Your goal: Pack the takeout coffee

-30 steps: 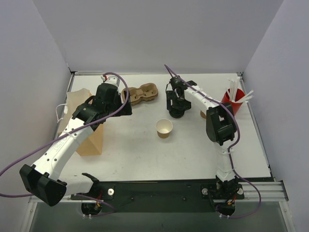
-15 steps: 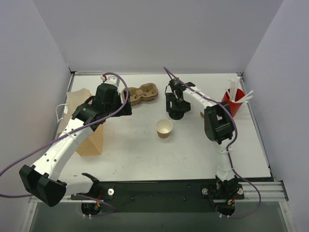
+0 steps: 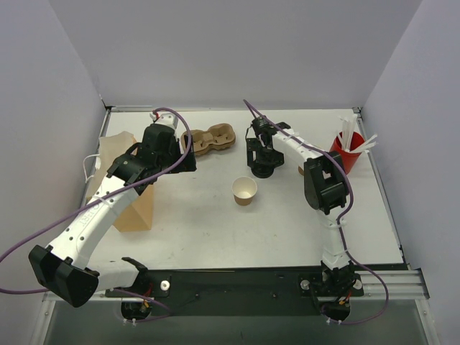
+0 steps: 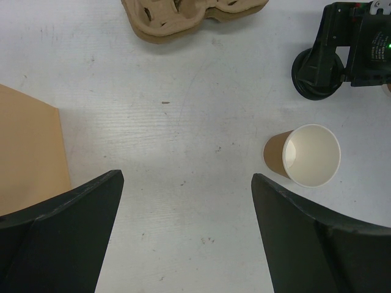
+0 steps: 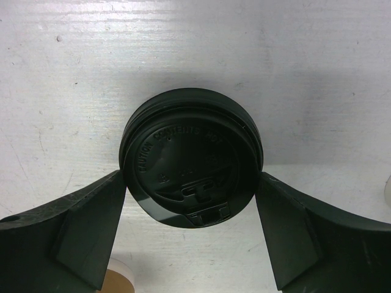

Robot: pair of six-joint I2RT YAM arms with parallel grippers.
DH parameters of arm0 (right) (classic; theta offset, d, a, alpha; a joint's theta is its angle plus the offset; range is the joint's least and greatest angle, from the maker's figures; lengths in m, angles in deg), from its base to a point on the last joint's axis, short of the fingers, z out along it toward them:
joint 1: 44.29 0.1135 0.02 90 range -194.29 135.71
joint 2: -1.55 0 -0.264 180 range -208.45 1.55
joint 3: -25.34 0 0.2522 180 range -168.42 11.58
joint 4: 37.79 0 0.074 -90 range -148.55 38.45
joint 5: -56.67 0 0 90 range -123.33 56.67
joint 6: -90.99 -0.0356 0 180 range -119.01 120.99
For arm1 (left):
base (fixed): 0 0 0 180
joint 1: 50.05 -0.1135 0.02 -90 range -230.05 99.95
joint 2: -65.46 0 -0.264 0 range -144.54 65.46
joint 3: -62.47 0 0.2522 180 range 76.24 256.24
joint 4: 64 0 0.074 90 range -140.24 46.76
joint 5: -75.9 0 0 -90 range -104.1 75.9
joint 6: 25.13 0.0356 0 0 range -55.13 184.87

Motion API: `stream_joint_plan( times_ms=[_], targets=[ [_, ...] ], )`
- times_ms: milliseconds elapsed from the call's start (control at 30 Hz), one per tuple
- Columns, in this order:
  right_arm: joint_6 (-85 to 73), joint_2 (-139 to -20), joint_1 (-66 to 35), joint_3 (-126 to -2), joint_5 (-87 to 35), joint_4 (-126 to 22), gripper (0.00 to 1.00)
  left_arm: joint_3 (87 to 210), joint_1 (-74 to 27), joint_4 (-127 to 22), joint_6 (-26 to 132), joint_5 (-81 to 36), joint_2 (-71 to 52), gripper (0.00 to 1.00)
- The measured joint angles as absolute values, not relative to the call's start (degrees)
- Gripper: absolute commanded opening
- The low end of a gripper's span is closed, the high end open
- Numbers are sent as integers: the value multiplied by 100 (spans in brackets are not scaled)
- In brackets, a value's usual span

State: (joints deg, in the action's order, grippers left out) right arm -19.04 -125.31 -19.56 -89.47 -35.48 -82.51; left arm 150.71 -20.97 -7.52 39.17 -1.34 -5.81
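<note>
An open brown paper cup with a white inside stands upright at the table's middle, also seen in the left wrist view. It has no lid on. A black round lid lies on the table behind the cup. My right gripper points down over the lid, open, one fingertip close against each side of the rim. From above, the right gripper hides most of the lid. My left gripper hangs wide open over bare table left of the cup, with nothing between its fingers.
A brown pulp cup carrier lies at the back centre. A brown paper bag stands at the left under the left arm. A red cup with white straws stands at the right, near the wall.
The right gripper has moved down slightly over the lid, and its fingers have spread a little. The left arm and the cup have not moved.
</note>
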Motion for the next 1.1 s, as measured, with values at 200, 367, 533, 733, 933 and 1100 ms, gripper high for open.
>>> stream_joint_plan(
  times_ms=[200, 367, 533, 733, 933, 1100],
  targets=[
    [-1907, -12531, -1956, -8947, -3575, -8254, 83, 15071, -2097, -752, 3917, -136, -581, 97],
    [-1907, -12531, -1945, -8947, -3610, -8249, 81, 15071, -2097, -752, 3917, -136, -581, 98],
    [-1904, -12531, -1938, -8947, -3647, -8245, 80, 15071, -2097, -752, 3917, -136, -581, 97],
    [-1904, -12529, -1919, -8947, -3682, -8240, 76, 15071, -2097, -752, 3917, -136, -581, 97],
    [-1904, -12510, -1912, -8945, -3723, -8243, 71, 15071, -2097, -752, 3917, -136, -581, 97],
    [-1904, -12446, -1912, -8930, -3765, -8256, 70, 15071, -2097, -754, 3917, -141, -581, 97]
  ],
)
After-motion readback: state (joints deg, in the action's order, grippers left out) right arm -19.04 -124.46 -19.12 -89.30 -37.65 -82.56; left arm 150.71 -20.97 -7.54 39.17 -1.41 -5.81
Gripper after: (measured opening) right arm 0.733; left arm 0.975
